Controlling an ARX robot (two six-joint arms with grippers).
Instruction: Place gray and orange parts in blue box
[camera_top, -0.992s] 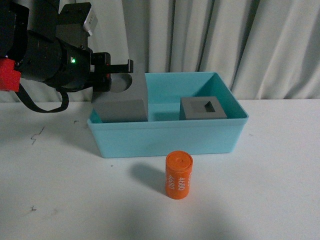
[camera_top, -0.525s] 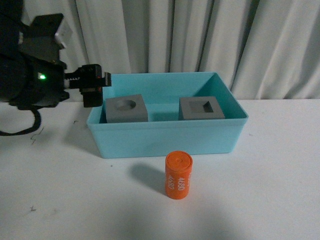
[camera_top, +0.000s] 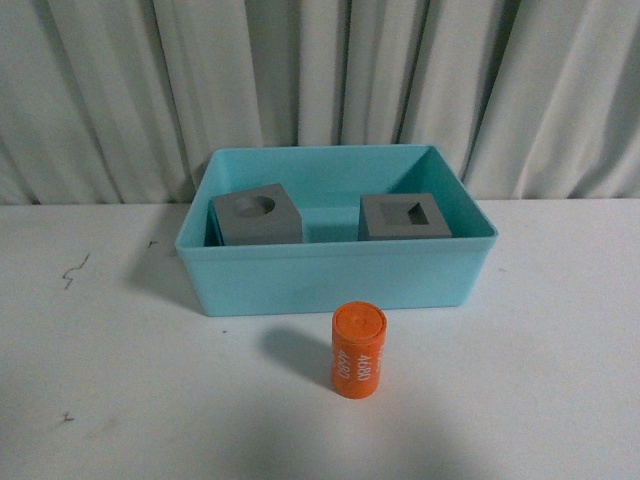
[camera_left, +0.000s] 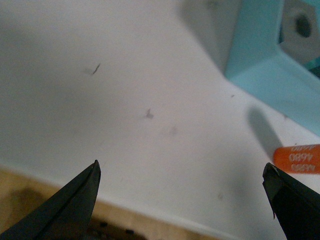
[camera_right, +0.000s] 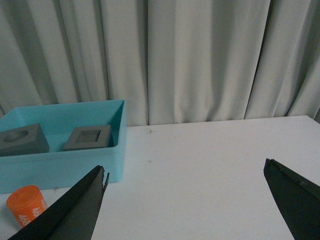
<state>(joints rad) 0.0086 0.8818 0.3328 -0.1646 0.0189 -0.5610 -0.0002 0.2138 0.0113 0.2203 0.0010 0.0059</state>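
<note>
Tabletop (camera_top: 120, 380) white, gray curtain (camera_top: 330, 80) behind. Blue box (camera_top: 335, 280) on tabletop, long side facing front camera.

Inside blue box:
- Gray cube with round recess (camera_top: 256, 215) at left end, recess up, turned slightly askew.
- Gray cube with rectangular recess (camera_top: 405, 217) at right end, recess up, sitting square.
- Cubes apart, not touching.

Orange cylinder (camera_top: 358, 352) upright on tabletop outside blue box, near front wall, slightly right of centre. "4680" printed in white down side.

Left pincer (camera_left: 180, 167) spread wide, hovering over tabletop off to left of blue box. Box corner, round-recess cube and part of orange cylinder at edge of left wrist view.

Right pincer (camera_right: 185, 166) spread wide too, off to right of blue box, facing across tabletop toward curtain. Both cubes and orange cylinder in right wrist view.

Small dark scuff marks (camera_top: 75, 268) on tabletop left of blue box.
</note>
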